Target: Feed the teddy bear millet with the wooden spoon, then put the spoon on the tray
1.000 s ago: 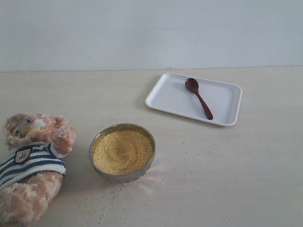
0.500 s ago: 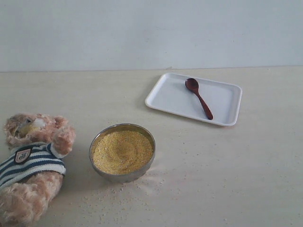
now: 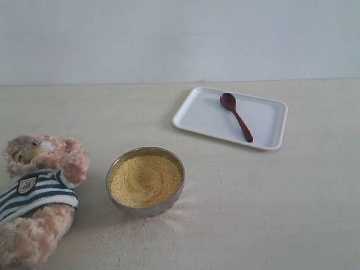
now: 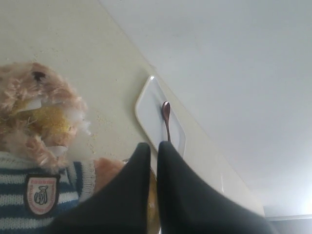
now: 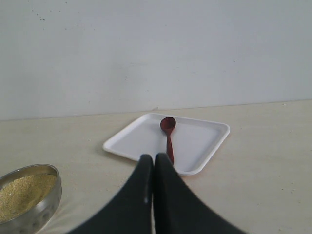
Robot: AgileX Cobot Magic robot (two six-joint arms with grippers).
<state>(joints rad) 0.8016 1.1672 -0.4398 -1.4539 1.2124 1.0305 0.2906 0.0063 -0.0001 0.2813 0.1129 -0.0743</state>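
The teddy bear (image 3: 36, 194) lies at the table's left edge in its striped shirt; the left wrist view shows its face (image 4: 36, 109) close by. Millet (image 3: 145, 179) fills the steel bowl (image 3: 145, 209) beside it, with loose grains scattered in front. The wooden spoon (image 3: 236, 116) lies on the white tray (image 3: 197, 115) at the back right, also seen as spoon (image 5: 168, 134) on tray (image 5: 134, 139). My left gripper (image 4: 153, 146) is shut and empty near the bear. My right gripper (image 5: 153, 158) is shut and empty, short of the tray. Neither arm shows in the exterior view.
A pale wall (image 3: 180, 39) rises behind the table's far edge. The beige tabletop (image 3: 281, 202) stretches to the right of the bowl and in front of the tray.
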